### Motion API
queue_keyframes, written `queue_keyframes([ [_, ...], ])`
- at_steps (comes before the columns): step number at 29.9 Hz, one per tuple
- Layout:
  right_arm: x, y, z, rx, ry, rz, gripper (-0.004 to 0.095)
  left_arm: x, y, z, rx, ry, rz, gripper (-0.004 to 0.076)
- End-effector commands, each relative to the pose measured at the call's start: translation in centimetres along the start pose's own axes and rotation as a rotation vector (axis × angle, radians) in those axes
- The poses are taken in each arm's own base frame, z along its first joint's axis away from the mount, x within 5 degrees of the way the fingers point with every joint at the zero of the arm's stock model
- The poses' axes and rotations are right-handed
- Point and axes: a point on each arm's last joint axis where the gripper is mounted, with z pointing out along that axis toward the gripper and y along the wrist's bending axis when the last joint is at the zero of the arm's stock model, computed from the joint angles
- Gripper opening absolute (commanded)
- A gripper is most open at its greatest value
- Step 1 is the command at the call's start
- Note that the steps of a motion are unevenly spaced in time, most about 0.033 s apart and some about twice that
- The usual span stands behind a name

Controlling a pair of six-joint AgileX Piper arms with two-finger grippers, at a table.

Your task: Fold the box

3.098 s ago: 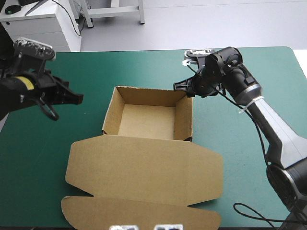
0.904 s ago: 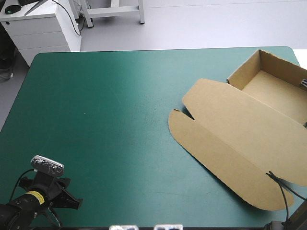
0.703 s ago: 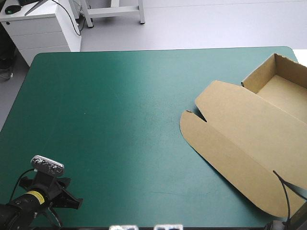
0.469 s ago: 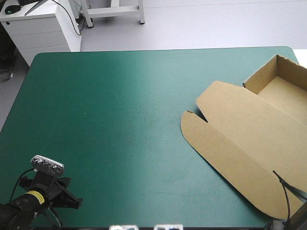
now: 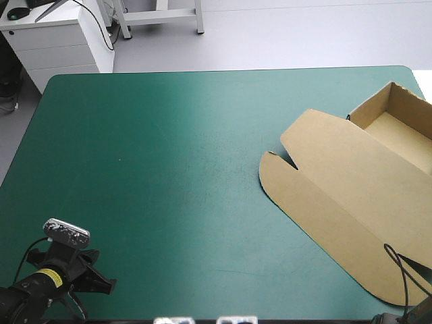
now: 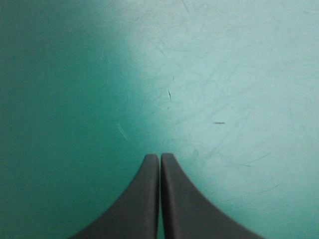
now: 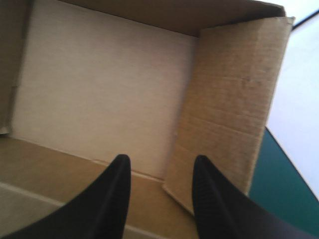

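- The box [image 5: 337,182] lies on the right side of the table [image 5: 169,88], well apart from the left gripper [image 5: 106,286].
- Its tray [image 5: 398,128] stands open with the walls raised, at the table's right edge toward the far corner; part of it runs out of the high view.
- The lid [image 5: 317,202] lies flat on the teal-green cover [image 5: 169,169], reaching from the tray toward the near right of the table, with its rounded flap toward the table's middle.
- The left gripper sits low at the near left corner of the table. In its wrist view its fingers [image 6: 144,199] are pressed together in one pointed arch, with nothing between them and only bare cover ahead.
- The right gripper [image 7: 160,162] does not show in the high view. In its own view its fingers [image 7: 114,199] stand apart over the box, looking into the tray's pale floor [image 7: 99,89].
- The near end of one side wall [image 7: 229,99] shows in the gap between those fingers; whether either finger touches it I cannot tell.
- A strip of cover shows beyond that wall.
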Motion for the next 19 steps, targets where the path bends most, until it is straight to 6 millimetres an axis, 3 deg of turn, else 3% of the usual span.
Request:
queue_keyframes([
  [1,1.2,1.3,-6.2,-0.136,-0.137,-0.041,0.0167,-1.0,0.1,-0.5,-0.004,-0.076,-0.009,-0.0008],
  [4,3.4,2.4,-9.2,-0.209,-0.187,-0.104,-0.0008,-1.0,0.1,-0.5,-0.004,-0.076,-0.009,-0.0008],
  [10,9.0,3.7,-13.0,-0.210,-0.240,-0.249,-0.0014,-1.0,0.1,-0.5,-0.004,-0.076,-0.009,-0.0008],
  [19,18.5,5.6,-14.3,-0.315,-0.283,-0.424,-0.0014,-1.0,0.1,-0.5,-0.004,-0.076,-0.009,-0.0008],
])
